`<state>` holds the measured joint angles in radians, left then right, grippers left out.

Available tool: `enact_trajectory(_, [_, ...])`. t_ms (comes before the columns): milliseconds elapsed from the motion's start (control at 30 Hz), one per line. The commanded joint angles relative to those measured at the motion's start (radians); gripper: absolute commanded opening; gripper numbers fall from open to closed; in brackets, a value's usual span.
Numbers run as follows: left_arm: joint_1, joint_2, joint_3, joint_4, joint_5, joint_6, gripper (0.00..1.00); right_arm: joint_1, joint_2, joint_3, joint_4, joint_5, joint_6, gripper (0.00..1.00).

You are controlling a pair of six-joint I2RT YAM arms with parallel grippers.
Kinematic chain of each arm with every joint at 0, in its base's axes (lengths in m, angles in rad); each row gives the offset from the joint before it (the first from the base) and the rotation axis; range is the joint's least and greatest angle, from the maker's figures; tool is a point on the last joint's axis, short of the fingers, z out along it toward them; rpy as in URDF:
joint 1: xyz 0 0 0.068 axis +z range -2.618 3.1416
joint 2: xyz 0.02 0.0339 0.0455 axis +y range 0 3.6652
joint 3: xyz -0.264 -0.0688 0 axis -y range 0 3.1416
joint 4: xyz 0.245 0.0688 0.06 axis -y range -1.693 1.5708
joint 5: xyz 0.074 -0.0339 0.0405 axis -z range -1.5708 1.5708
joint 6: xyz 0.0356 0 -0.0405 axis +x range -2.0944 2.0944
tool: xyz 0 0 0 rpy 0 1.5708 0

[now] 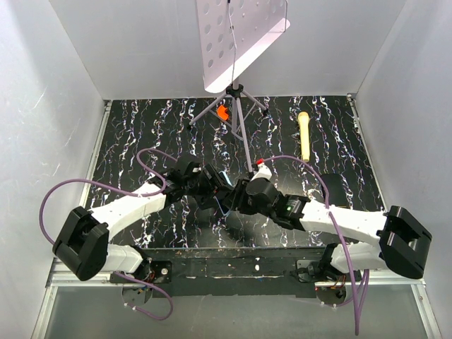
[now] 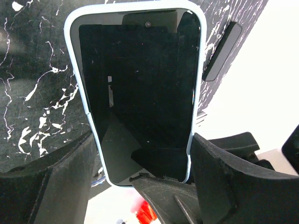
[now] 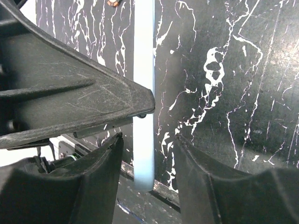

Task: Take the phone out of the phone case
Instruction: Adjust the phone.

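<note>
The phone (image 2: 140,84), its dark glossy screen facing the left wrist camera, sits inside the light blue phone case (image 2: 71,56). My left gripper (image 2: 142,158) is shut on the case across its width, one finger against each long side, holding it above the table. In the right wrist view the case (image 3: 143,70) shows edge-on as a pale blue strip. My right gripper (image 3: 147,154) straddles its end, open, with a gap on both sides. One right finger (image 2: 163,196) lies over the bottom of the screen. In the top view both grippers (image 1: 222,192) meet mid-table.
A white perforated plate on a tripod (image 1: 236,49) stands at the back centre, an orange piece (image 1: 222,111) by its legs. A yellow object (image 1: 304,134) lies at the back right, a dark block (image 1: 337,187) nearer. White walls enclose the black marbled table (image 1: 141,134).
</note>
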<state>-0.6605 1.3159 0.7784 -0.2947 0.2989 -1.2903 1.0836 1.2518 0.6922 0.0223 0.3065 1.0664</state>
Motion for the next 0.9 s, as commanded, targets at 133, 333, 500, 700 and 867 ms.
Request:
enact_trajectory(133, [-0.010, -0.073, 0.108, -0.012, -0.021, 0.398, 0.00, -0.070, -0.107, 0.006, -0.066, -0.347, -0.169, 0.76])
enact_trajectory(333, [-0.010, -0.081, 0.173, -0.069, 0.006, 0.894, 0.00, -0.158, -0.348, 0.044, -0.338, -0.361, -0.206, 0.85])
enact_trajectory(500, [-0.017, -0.151, 0.128, -0.034, 0.085, 1.143, 0.00, -0.456, -0.341, 0.176, -0.513, -0.625, -0.342, 0.83])
enact_trajectory(700, [-0.040, -0.193, 0.128, -0.044, 0.068, 1.287, 0.00, -0.495, -0.099, 0.437, -0.624, -0.820, -0.474, 0.81])
enact_trajectory(867, [-0.062, -0.176, 0.154, -0.087, 0.031, 1.353, 0.00, -0.493, 0.064, 0.524, -0.563, -0.883, -0.419, 0.74])
